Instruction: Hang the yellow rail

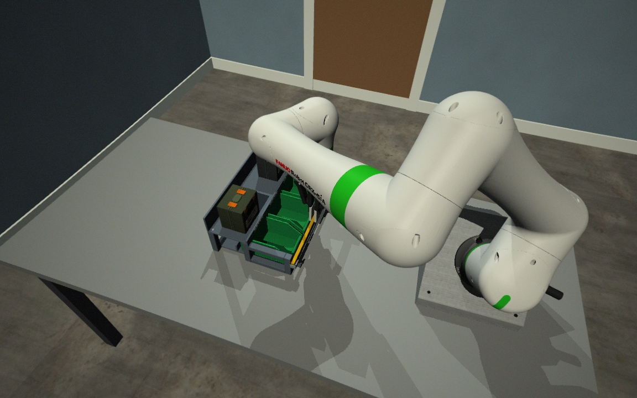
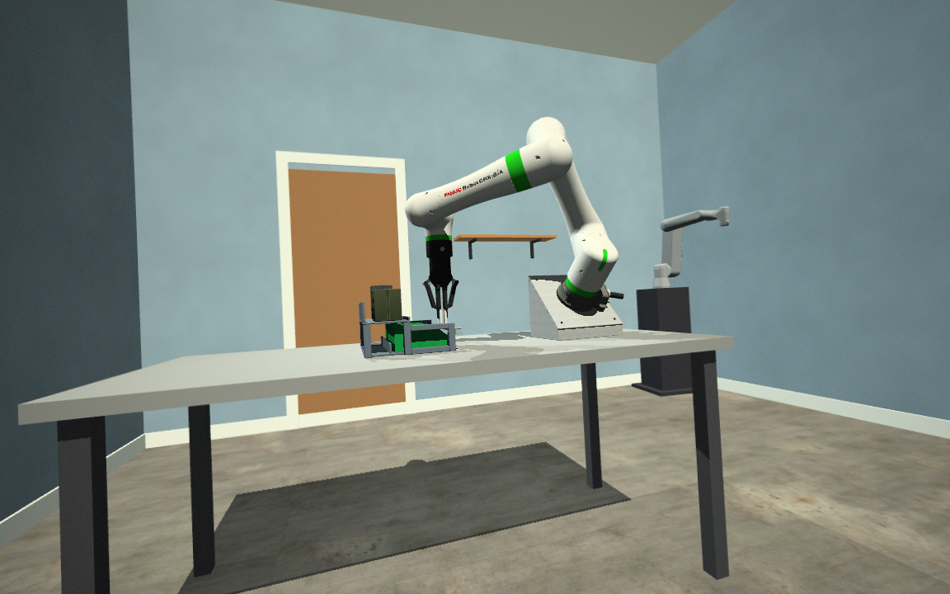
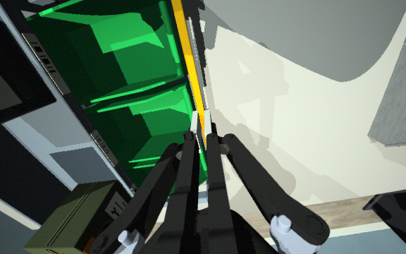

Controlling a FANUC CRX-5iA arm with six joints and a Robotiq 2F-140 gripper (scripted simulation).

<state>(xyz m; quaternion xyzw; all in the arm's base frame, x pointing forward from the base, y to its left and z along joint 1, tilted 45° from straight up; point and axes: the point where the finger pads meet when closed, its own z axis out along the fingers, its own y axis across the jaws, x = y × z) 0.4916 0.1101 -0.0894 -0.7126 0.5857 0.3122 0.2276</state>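
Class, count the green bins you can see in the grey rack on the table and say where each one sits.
2. One green bin sits at the rack's near end, the other green bin just behind it, partly under the arm. More may be hidden beneath the arm.
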